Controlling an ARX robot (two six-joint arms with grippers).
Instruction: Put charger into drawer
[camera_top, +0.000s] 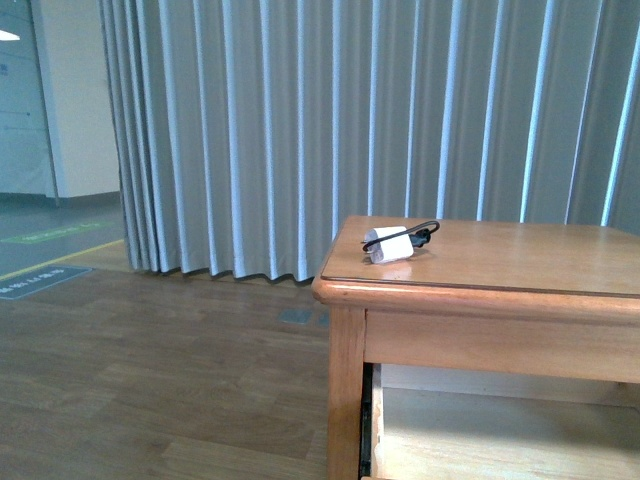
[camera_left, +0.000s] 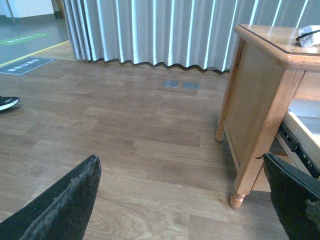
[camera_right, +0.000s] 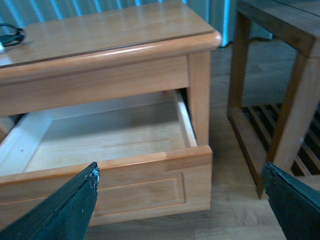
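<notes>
The charger (camera_top: 393, 246), a small white plug with a black cable looped over it, lies near the left front corner of the cabinet top (camera_top: 520, 262). It also shows at the edge of the left wrist view, charger (camera_left: 310, 36), and only its cable (camera_right: 10, 34) shows in the right wrist view. The drawer (camera_right: 150, 186) is pulled out, and its pale interior (camera_right: 110, 134) holds nothing. My right gripper (camera_right: 180, 170) is open in front of the drawer front. My left gripper (camera_left: 180, 161) is open above the floor, left of the cabinet. Neither gripper shows in the front view.
A grey pleated curtain (camera_top: 330, 130) hangs behind the cabinet. A second wooden table (camera_right: 280, 75) with a slatted lower shelf stands close beside the cabinet's right side. A shoe (camera_left: 7, 102) lies on the wood floor at the far left.
</notes>
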